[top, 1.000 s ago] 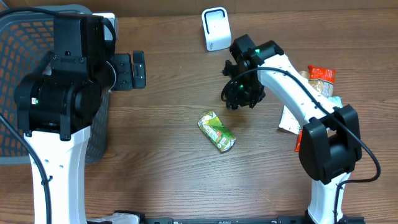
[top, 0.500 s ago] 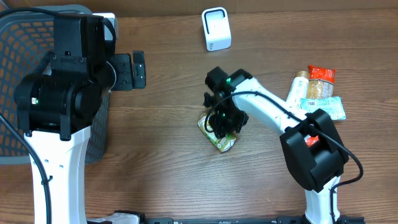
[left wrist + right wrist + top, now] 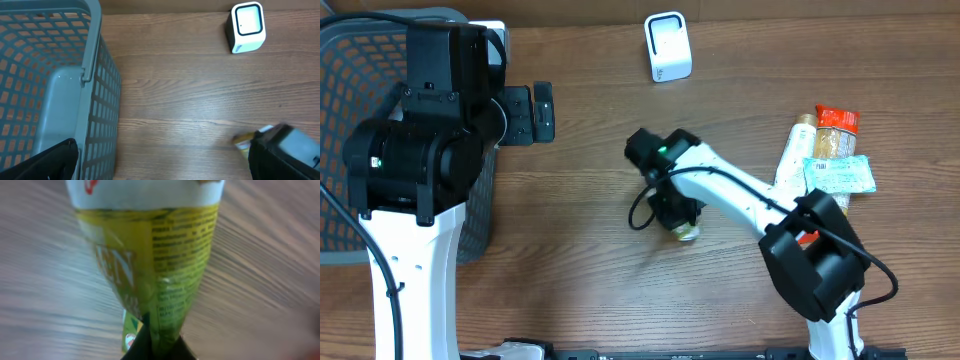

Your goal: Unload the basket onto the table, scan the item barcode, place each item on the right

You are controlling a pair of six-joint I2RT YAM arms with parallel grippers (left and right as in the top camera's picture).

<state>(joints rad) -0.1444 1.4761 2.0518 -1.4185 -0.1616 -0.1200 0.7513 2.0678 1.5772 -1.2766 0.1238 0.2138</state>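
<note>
Wood-grain surface (image 3: 580, 270) fills every view. Nearest the robot's side, well short of the white scanner (image 3: 667, 46) and almost in line with it, is the green packet (image 3: 686, 233). In the overhead view it is mostly covered by the right pincer (image 3: 672, 212). The right wrist view shows that pincer closed tight on the packet's crimped end, with yellow-green foil and fine print fanning out from the dark tips. Whether the packet rests on the wood or hangs just above it cannot be told. Farther out, right of the scanner and nearer than it, a cluster of snack packets (image 3: 832, 150) lies flat. Left of the scanner, the left pincer (image 3: 535, 112) hangs with its jaws spread wide, holding nothing, just beside the grey basket (image 3: 350, 60). At the far edge the scanner stands upright.
</note>
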